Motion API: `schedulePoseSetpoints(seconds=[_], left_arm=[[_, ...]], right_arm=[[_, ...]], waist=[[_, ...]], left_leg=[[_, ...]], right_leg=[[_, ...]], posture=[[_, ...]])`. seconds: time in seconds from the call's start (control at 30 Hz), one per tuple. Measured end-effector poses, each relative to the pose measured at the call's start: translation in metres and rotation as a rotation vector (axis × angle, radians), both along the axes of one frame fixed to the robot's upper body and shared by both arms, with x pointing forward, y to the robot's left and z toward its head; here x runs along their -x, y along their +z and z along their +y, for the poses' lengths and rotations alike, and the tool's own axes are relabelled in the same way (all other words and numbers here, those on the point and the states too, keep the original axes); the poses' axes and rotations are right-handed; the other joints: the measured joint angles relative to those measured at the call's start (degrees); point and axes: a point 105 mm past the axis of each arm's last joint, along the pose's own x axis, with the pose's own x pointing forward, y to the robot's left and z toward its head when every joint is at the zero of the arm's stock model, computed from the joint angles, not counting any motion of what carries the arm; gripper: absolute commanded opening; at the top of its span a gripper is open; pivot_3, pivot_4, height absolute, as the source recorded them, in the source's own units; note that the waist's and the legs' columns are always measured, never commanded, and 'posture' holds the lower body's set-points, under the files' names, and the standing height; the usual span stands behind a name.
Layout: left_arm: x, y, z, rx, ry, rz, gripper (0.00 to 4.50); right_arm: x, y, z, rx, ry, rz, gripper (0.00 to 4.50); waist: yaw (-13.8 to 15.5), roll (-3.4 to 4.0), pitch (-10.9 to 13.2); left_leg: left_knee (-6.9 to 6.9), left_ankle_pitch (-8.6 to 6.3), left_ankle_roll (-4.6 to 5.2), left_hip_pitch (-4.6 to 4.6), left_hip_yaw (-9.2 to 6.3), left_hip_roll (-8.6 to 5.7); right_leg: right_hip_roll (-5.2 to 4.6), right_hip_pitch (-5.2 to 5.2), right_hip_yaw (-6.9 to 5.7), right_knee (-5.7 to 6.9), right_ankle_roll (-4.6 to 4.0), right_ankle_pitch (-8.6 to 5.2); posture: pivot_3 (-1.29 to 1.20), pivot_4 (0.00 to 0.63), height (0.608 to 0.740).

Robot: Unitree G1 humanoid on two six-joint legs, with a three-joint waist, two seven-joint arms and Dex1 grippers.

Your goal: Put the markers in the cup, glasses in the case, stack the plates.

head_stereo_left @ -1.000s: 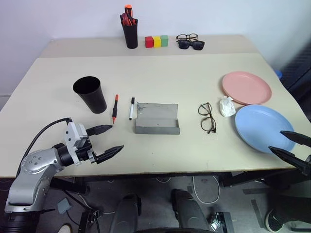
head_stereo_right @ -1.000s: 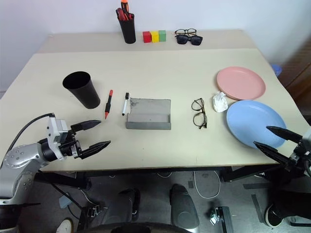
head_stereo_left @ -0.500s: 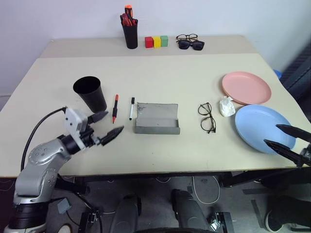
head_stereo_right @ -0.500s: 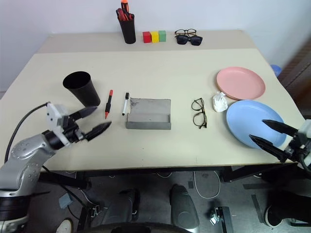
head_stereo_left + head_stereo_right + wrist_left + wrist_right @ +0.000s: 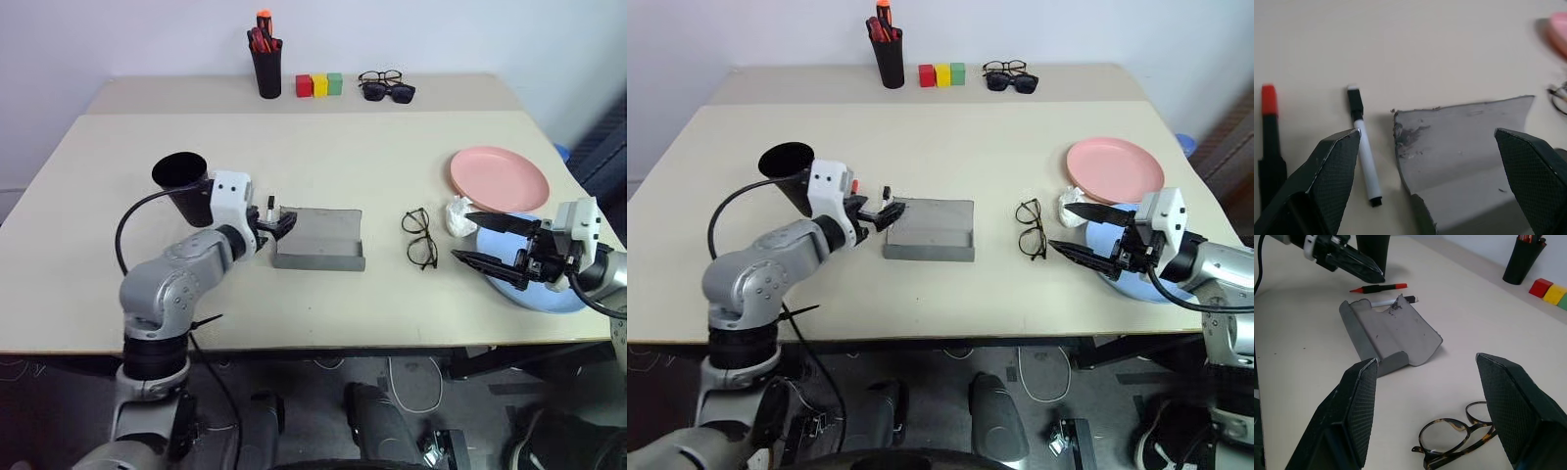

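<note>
On the beige table (image 5: pixel 323 157), the left gripper (image 5: pixel 884 211) hovers over the 2 markers, hiding most of the red-orange marker (image 5: pixel 1268 134) and white marker (image 5: pixel 1364 159) in the head views. Its fingers are spread wide and hold nothing. The black cup (image 5: pixel 184 186), partly behind that arm, has an interior too dark to make out. The grey case (image 5: pixel 318 238) lies open with nothing inside. The glasses (image 5: pixel 419 237) rest between the case and the plates. The right gripper (image 5: pixel 480 238), jaws parted and holding nothing, covers part of the blue plate (image 5: pixel 549 296); the pink plate (image 5: pixel 499 177) sits just beyond, a crumpled white scrap (image 5: pixel 457 215) beside them. A far pen pot (image 5: pixel 265 67) holds orange-capped markers.
</note>
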Motion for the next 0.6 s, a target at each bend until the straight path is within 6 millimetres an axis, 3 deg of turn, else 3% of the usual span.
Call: schedulePoseSetpoints(seconds=[0.23, 0.6], left_arm=[[-0.013, -0.008, 0.023, -0.049, 0.157, 0.111, 4.5], [-0.034, -0.015, 0.018, -0.096, 0.189, 0.186, 4.5]], right_arm=[[-0.004, 0.009, 0.001, 0.0, 0.021, -0.026, 3.25], [-0.006, 0.012, 0.005, 0.007, 0.037, -0.039, 3.25]], waist=[[0.07, -0.01, 0.01], [0.11, -0.02, 0.01]], left_leg=[[0.02, 0.0, -0.01, 0.0, 0.01, 0.0], [0.01, 0.0, -0.02, -0.01, 0.0, -0.01]], right_leg=[[0.0, 0.02, 0.0, -0.02, 0.02, -0.01], [-0.01, 0.03, -0.02, -0.04, 0.03, 0.0]], posture=[[0.0, 0.15, 0.74], [0.0, 0.15, 0.74]])
